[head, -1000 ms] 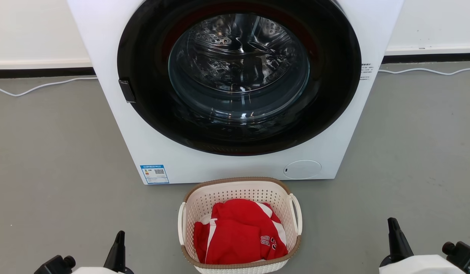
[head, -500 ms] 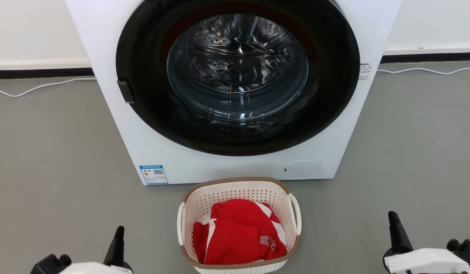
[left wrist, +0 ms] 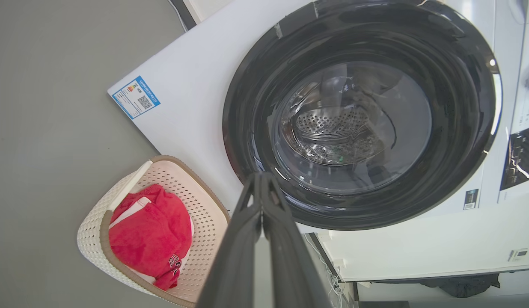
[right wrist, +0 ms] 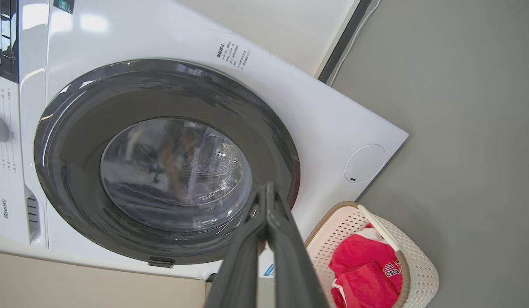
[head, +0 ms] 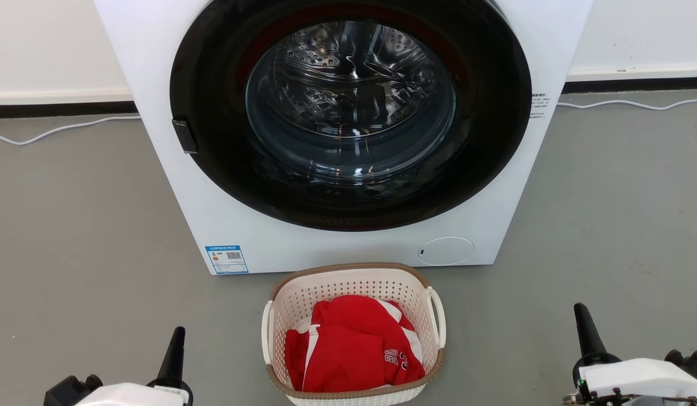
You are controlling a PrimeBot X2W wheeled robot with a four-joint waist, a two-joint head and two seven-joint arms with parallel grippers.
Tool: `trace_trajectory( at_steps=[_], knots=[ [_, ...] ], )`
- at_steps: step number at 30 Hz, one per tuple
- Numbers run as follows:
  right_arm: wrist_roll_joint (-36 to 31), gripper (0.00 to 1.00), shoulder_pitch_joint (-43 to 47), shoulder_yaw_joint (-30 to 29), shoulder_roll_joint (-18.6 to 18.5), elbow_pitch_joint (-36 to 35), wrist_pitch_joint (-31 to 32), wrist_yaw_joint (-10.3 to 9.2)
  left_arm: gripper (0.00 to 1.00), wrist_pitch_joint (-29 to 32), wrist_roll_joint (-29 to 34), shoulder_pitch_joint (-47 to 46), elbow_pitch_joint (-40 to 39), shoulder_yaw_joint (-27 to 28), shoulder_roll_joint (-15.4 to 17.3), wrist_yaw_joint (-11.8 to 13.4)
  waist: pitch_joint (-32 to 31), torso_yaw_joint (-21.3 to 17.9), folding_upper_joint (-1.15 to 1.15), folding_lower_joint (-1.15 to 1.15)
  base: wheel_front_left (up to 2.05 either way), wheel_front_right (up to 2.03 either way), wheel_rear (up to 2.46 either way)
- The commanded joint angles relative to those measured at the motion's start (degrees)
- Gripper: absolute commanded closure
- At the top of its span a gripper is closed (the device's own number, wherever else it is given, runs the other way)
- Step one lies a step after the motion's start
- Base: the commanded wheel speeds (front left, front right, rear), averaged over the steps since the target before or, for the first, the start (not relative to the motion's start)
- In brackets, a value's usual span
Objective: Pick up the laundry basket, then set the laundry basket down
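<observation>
A grey floor is running back to a white wall, and a washing machine is standing ahead of me with its round door closed. I am holding my left gripper and my right gripper low and wide apart. Both are pinched together on nothing, fingers pointing at the machine.

The laundry basket is sitting upright on the floor between my two grippers. It is well apart from each, just in front of the machine, and is holding a red garment. That is fitting two readings: a basket waiting to be lifted, or one already put back down. I cannot tell which.

I am judging that any carry is going best by the side handles, left handle to my left gripper and right handle to my right. Both sides should be rising and sinking together so the basket is keeping level and the garment is not sliding. The thin plastic is looking likely to flex.

Counting: one basket, two handles, one garment, one machine, two grippers.
</observation>
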Motion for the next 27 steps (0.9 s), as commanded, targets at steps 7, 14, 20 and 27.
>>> trace_trajectory(
  at_steps=[7,14,20,27],
  knots=[
    [6.2,1.0,-3.0,0.7,-0.7,-2.5,1.5,0.31,1.0,1.6,-5.1,-4.1,-2.3,1.7,0.1,-0.6,0.0,-0.1,0.0,0.0,0.0,0.0,0.0],
    [11.4,1.0,-3.4,0.8,-0.8,-3.0,2.7,0.34,1.0,2.8,-9.2,-4.6,-2.7,2.0,-0.1,-0.8,0.0,-0.2,0.0,0.0,0.0,0.0,0.0],
    [15.8,1.0,-3.7,0.8,-0.8,-3.4,3.7,0.36,1.0,3.8,-12.8,-5.0,-3.1,2.3,-0.2,-0.9,0.0,-0.3,0.0,0.0,0.0,0.0,0.0],
    [21.0,1.0,-4.0,0.8,-0.8,-3.9,4.9,0.38,1.0,5.0,-17.0,-5.5,-3.5,2.7,-0.4,-1.1,0.0,-0.4,0.0,0.0,0.0,0.0,0.0]
  ],
)
